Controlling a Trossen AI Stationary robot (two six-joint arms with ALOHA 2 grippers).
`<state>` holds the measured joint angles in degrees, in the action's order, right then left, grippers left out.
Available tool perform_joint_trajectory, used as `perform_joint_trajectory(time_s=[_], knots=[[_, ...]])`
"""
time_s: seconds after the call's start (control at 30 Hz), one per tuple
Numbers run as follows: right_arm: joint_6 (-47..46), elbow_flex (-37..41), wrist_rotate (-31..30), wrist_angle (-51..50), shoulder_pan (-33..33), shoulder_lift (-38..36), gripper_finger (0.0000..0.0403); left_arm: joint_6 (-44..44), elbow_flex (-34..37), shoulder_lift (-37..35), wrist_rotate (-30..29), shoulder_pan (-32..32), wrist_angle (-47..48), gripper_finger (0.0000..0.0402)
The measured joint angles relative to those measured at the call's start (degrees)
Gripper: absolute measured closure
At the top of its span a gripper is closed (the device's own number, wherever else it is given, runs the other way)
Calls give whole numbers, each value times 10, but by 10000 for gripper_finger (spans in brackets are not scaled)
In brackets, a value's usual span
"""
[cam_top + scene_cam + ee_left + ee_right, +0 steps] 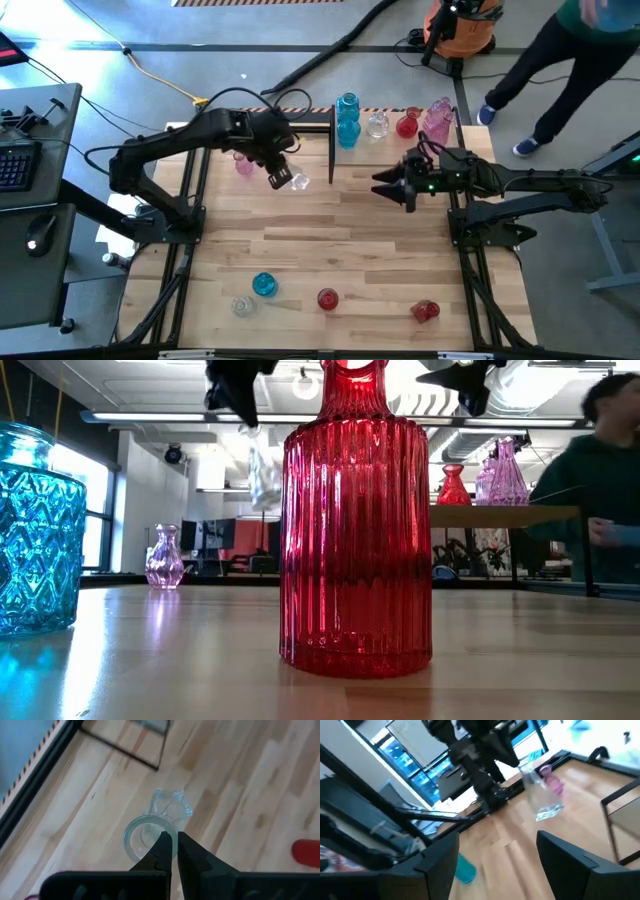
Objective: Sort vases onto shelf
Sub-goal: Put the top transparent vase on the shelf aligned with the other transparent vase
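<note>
We are seeing the left end effector [170, 851] clenching the rim of a clear vase [159, 822] and holding it tilted in the air above the tabletop [330, 240], near the shelf [400, 137]. The right end effector [385, 187] is hovering just beside the shelf with its fingers apart, gripping nothing. Blue, clear, red and pink vases are standing on the shelf; a ribbed red vase [356, 520] is standing on the tabletop's near side
</note>
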<state>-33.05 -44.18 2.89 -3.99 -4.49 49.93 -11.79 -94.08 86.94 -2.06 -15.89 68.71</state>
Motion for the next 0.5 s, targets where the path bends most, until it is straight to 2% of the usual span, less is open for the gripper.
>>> perform_joint_trajectory(time_s=[0.23,0.5], knots=[[62,0,-15,52,0,17,155,-1,-35,-1,-1,26,-29,401],[66,0,-13,112,0,44,155,-2,-39,0,-1,45,-48,401]])
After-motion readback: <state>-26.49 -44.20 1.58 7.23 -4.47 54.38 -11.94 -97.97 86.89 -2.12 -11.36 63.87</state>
